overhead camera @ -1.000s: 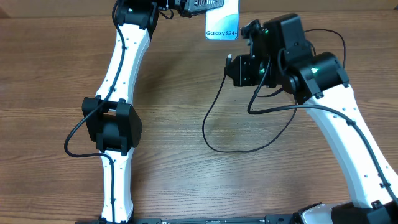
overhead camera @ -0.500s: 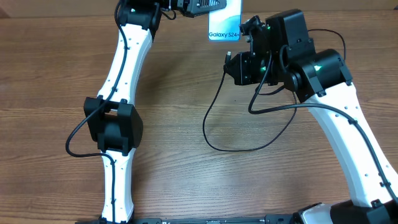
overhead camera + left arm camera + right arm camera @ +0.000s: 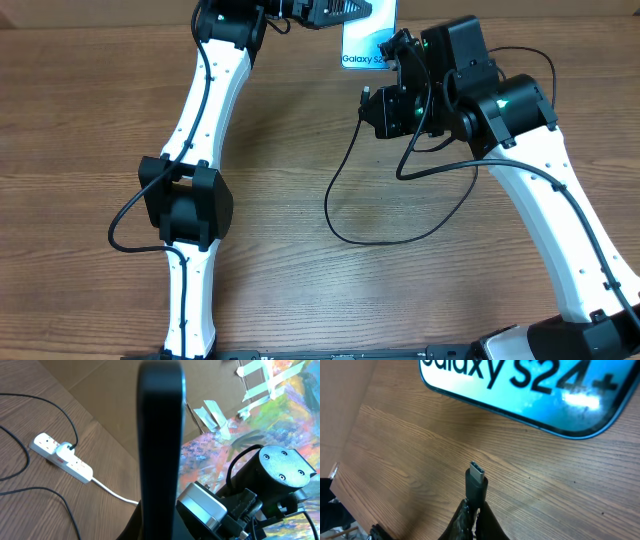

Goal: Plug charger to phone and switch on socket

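Phone (image 3: 364, 48) rightward above wooden table (image 3: 80, 150)

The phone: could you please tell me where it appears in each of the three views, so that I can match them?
Overhead: the phone is at the top edge, right of centre, with its lit screen facing the camera.
Left wrist: the phone is a dark upright bar in the centre, seen edge-on.
Right wrist: the phone runs across the top, its lettering large.
Shared landmark: the wooden table shows in all three.
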